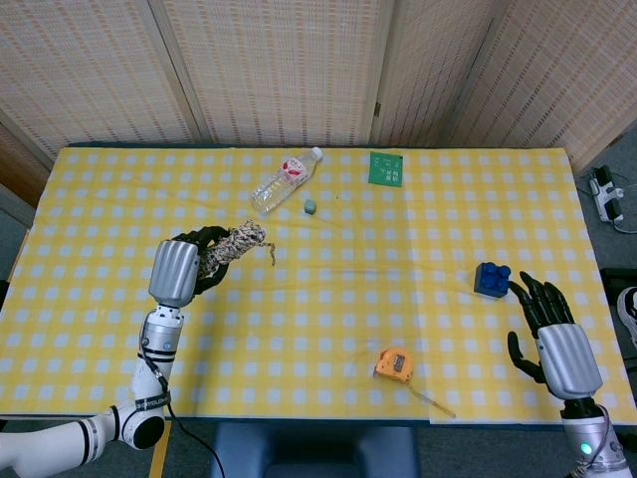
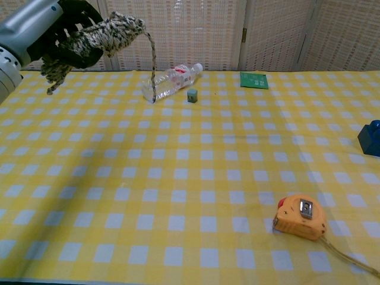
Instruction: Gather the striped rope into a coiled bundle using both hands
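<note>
The striped rope (image 1: 237, 243) is bundled into a coil, black and cream, held above the table's left part by my left hand (image 1: 185, 267). In the chest view the rope bundle (image 2: 101, 34) sits in the left hand (image 2: 66, 31) at the upper left, with one loose end hanging down to about (image 2: 153, 83) and another below the hand. My right hand (image 1: 553, 337) is at the lower right above the table, fingers spread, holding nothing. The chest view does not show it.
A plastic bottle (image 1: 284, 180) lies at the back, a small grey-green cube (image 1: 310, 207) beside it. A green card (image 1: 386, 168) lies at the back centre. A blue block (image 1: 493, 279) sits right, an orange tape measure (image 1: 395, 363) near the front edge.
</note>
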`<control>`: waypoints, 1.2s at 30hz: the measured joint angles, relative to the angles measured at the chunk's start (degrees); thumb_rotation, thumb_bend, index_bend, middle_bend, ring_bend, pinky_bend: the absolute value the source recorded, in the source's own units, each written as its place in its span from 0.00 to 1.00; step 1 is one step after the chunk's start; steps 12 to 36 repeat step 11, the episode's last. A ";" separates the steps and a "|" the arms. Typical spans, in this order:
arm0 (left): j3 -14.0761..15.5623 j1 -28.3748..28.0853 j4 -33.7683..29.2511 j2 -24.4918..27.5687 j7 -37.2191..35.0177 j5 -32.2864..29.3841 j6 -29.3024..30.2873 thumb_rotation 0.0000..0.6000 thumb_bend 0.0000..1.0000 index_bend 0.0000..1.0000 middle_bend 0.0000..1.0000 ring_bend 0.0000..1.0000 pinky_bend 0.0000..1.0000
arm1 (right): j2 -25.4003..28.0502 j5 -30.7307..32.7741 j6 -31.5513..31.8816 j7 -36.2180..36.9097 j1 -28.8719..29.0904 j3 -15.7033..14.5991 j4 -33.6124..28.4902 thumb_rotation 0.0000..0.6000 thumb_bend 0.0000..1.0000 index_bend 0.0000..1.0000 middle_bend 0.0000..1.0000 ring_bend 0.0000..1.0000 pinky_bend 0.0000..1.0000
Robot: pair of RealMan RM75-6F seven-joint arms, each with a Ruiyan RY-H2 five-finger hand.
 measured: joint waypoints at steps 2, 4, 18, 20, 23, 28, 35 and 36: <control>-0.09 0.05 -0.19 0.08 0.14 0.02 -0.12 1.00 0.63 0.58 0.61 0.58 0.64 | -0.52 -0.06 0.39 0.84 -0.92 -0.28 0.97 1.00 0.61 0.00 0.00 0.00 0.00; -0.19 0.12 -0.43 0.12 0.23 0.02 -0.18 1.00 0.63 0.58 0.61 0.58 0.64 | -0.94 -0.08 0.47 1.91 -1.58 -0.48 1.81 1.00 0.61 0.00 0.00 0.00 0.00; -0.50 0.34 -0.83 0.05 0.72 -0.06 -0.25 1.00 0.63 0.58 0.61 0.58 0.64 | -2.43 0.03 0.20 3.50 -3.74 -0.72 4.92 1.00 0.61 0.00 0.00 0.00 0.00; -0.50 0.34 -0.83 0.05 0.72 -0.06 -0.25 1.00 0.63 0.58 0.61 0.58 0.64 | -2.43 0.03 0.20 3.50 -3.74 -0.72 4.92 1.00 0.61 0.00 0.00 0.00 0.00; -0.50 0.34 -0.83 0.05 0.72 -0.06 -0.25 1.00 0.63 0.58 0.61 0.58 0.64 | -2.43 0.03 0.20 3.50 -3.74 -0.72 4.92 1.00 0.61 0.00 0.00 0.00 0.00; -0.50 0.34 -0.83 0.05 0.72 -0.06 -0.25 1.00 0.63 0.58 0.61 0.58 0.64 | -2.43 0.03 0.20 3.50 -3.74 -0.72 4.92 1.00 0.61 0.00 0.00 0.00 0.00; -0.50 0.34 -0.83 0.05 0.72 -0.06 -0.25 1.00 0.63 0.58 0.61 0.58 0.64 | -2.43 0.03 0.20 3.50 -3.74 -0.72 4.92 1.00 0.61 0.00 0.00 0.00 0.00; -0.50 0.34 -0.83 0.05 0.72 -0.06 -0.25 1.00 0.63 0.58 0.61 0.58 0.64 | -2.43 0.03 0.20 3.50 -3.74 -0.72 4.92 1.00 0.61 0.00 0.00 0.00 0.00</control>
